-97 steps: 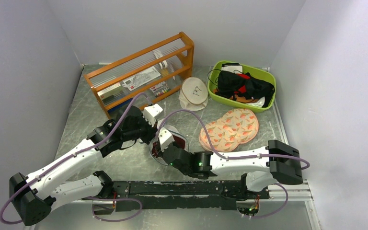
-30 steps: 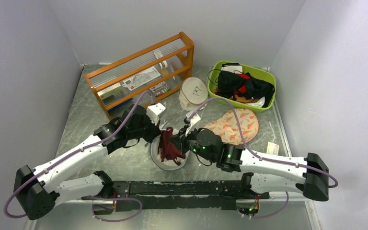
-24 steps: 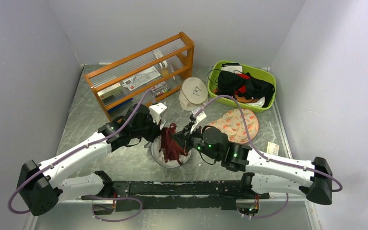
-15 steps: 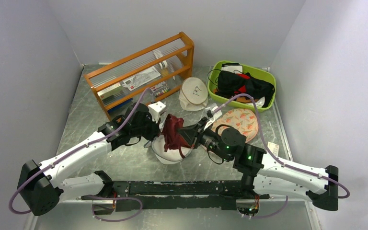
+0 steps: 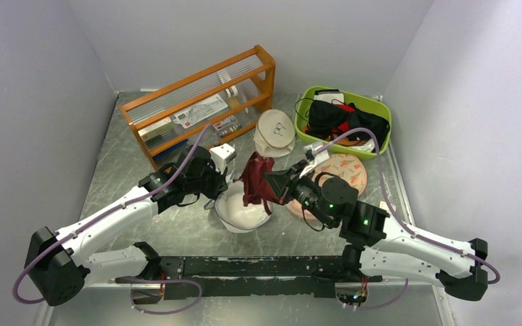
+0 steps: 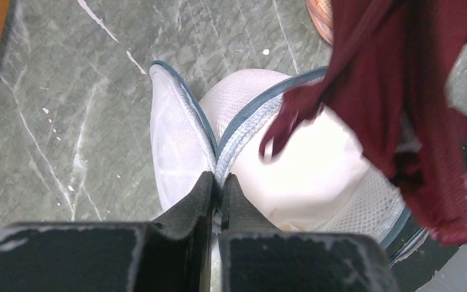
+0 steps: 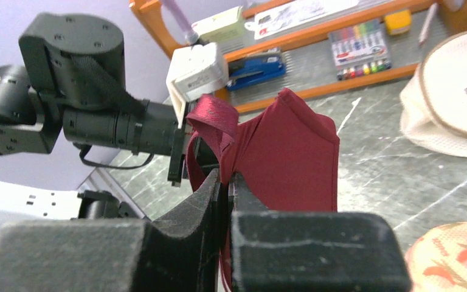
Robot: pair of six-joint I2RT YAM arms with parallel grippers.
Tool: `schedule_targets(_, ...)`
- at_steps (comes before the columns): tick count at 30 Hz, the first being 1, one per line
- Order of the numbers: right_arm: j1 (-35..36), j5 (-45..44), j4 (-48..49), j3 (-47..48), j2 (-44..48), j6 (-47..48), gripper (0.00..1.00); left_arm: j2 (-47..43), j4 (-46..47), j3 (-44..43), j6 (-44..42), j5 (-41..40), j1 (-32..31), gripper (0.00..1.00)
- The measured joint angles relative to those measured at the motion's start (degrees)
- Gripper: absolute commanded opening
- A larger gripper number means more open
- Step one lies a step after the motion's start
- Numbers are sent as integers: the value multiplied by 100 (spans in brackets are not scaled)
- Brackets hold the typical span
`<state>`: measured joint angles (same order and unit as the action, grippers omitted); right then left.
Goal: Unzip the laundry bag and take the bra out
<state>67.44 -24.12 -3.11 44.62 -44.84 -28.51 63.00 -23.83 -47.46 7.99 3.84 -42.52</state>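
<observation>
With its zip apparently undone, the laundry bag (image 5: 236, 216) lay open like a shallow white bowl just left of centre in the overhead view. The left gripper (image 6: 217, 184) had its jaws closed tight on the bag's dark-edged rim, holding one mesh flap up off the marbled table (image 5: 143, 224). The right gripper (image 7: 224, 180), reaching in from the lower right, had its jaws pinched together on a fold of the bra (image 5: 254, 178). It held the maroon garment in the air at the middle of the frame, above the bag's upper right edge. By the look of it, the unzipping was done and the removal nearly so. The bulk of the fabric hung outside the rim, but in the left wrist view one thin strap trailed down across the bag's white inside, at the right of that frame. Whether the strap touched the mesh could not be told. What seemed left was to carry the bra fully clear and set it down. It dangled lengthwise from the pinch, its long axis close to upright. The top edge pointed toward the cream pouch (image 5: 275, 132) and the orange rack (image 5: 200, 102) at the top of the frame, and the loose lower end pointed down at the bag. A peach pad (image 5: 351, 171) and a green tub (image 5: 353, 99) sat at the upper right.
</observation>
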Motion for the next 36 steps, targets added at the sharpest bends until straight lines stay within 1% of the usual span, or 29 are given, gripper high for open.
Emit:
schedule_targets(3, 0, -321, -267, 212, 120, 57, 0, -7, -2, 0, 0, 0, 0, 26)
schedule_targets(7, 2, -767, -627, 352, 262, 133, 0, -87, -7, 0, -7, -4, 0, 38)
schedule_targets(10, 0, -1176, -896, 450, 199, 216, 0, -186, -22, 0, -9, -7, 7, 47)
schedule_targets(14, -33, -1781, -1220, 743, -260, 393, 0, -269, -22, 0, -24, -9, 7, 60)
schedule_targets(17, -275, -2129, -1506, 1134, -813, 507, 0, -302, -22, 0, -28, -9, 9, 69)
schedule_targets(19, -586, -2218, -1617, 1370, -1126, 557, 0, -319, -22, 0, -35, -9, 9, 74)
schedule_targets(21, -1071, -2243, -1692, 1587, -1419, 632, 0, -326, -24, 0, -48, -9, 9, 78)
schedule_targets(26, -2208, -2260, -1803, 1982, -2037, 800, 0, -361, -31, 0, -52, -37, 11, 84)
schedule_targets(32, -3698, -2221, -1779, 2594, -2986, 1152, 0, -656, -35, 2, -57, -72, 11, 87)
schedule_targets(36, -4393, -2210, -1561, 2922, -3644, 1456, 0, -859, -33, 2, -66, -85, 11, 87)
